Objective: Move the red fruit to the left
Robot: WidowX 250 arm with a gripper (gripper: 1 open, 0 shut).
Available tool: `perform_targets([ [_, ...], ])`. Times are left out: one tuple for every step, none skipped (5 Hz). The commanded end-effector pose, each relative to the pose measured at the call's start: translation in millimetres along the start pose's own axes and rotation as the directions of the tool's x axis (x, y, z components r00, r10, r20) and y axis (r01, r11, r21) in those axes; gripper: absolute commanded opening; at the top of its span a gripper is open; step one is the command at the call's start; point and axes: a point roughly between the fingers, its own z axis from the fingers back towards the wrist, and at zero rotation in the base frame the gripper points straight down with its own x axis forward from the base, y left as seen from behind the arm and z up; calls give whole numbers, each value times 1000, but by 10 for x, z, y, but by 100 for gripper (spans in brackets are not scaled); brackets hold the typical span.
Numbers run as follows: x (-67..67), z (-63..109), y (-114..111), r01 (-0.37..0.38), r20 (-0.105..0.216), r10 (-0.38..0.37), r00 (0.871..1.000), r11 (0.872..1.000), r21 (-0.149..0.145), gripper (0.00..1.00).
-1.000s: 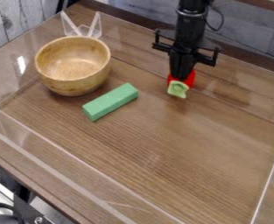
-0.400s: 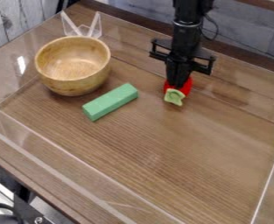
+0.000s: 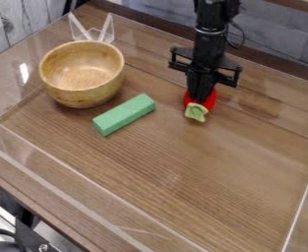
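The red fruit (image 3: 209, 99), green cap toward the near side, sits at the far part of the wooden surface (image 3: 183, 172), right of the green block (image 3: 125, 115) and the bowl (image 3: 83, 74). The claw (image 3: 204, 91), fingers together, is down at it.

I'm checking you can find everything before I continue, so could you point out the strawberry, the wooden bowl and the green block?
Strawberry (image 3: 197, 112): camera view, on its green leafy cap.
Wooden bowl (image 3: 80, 95): camera view, on its near outer wall.
Green block (image 3: 123, 115): camera view, on its top face.
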Motion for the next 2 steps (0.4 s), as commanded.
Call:
perform_targets([
  [50,-18,82,-18,19,18,1000,1000,0,0],
  [54,-79,84,-21,13,21,1000,1000,-1,0],
])
